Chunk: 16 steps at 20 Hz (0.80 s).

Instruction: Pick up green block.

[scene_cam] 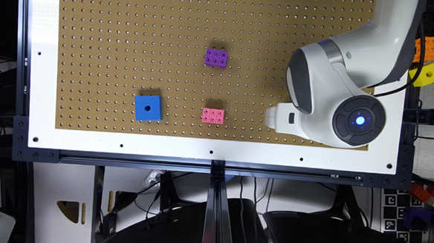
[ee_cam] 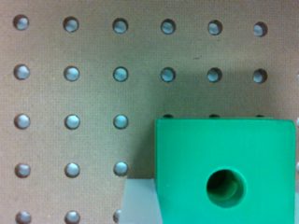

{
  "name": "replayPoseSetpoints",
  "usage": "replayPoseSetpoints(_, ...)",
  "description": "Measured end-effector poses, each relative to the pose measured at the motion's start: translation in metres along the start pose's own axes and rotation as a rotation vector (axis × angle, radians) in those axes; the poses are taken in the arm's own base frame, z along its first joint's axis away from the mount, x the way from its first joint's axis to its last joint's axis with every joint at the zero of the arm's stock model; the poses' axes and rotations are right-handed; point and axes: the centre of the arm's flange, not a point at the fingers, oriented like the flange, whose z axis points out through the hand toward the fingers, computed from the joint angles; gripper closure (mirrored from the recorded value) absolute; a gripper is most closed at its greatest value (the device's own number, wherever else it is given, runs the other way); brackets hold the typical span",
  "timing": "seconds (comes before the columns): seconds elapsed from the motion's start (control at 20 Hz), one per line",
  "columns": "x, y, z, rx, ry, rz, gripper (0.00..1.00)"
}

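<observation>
The green block point(ee_cam: 224, 170) is a bright green cube with one round dark hole in its top face. In the wrist view it sits close under the camera on the brown pegboard point(ee_cam: 93, 93). A pale grey shape point(ee_cam: 140, 203) lies against one of its sides. In the exterior view the arm hides the block. There the white gripper point(scene_cam: 276, 119) is near the board's front edge, on the exterior view's right.
A blue cube with a hole point(scene_cam: 148, 108), a pink studded brick point(scene_cam: 213, 115) and a purple studded brick point(scene_cam: 216, 58) lie on the pegboard point(scene_cam: 132, 39). A yellow cube point(scene_cam: 425, 74) and an orange brick point(scene_cam: 426, 48) sit off the board at the exterior view's right.
</observation>
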Motion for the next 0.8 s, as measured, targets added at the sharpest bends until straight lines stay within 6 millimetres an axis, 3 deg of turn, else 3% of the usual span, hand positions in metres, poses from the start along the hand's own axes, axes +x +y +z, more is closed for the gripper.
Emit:
replayPoseSetpoints(0.5,0.002,0.001,-0.002,-0.003,0.002,0.002,1.00)
replayPoseSetpoints(0.8,0.005,-0.001,-0.047,-0.019,0.012,0.002,1.00)
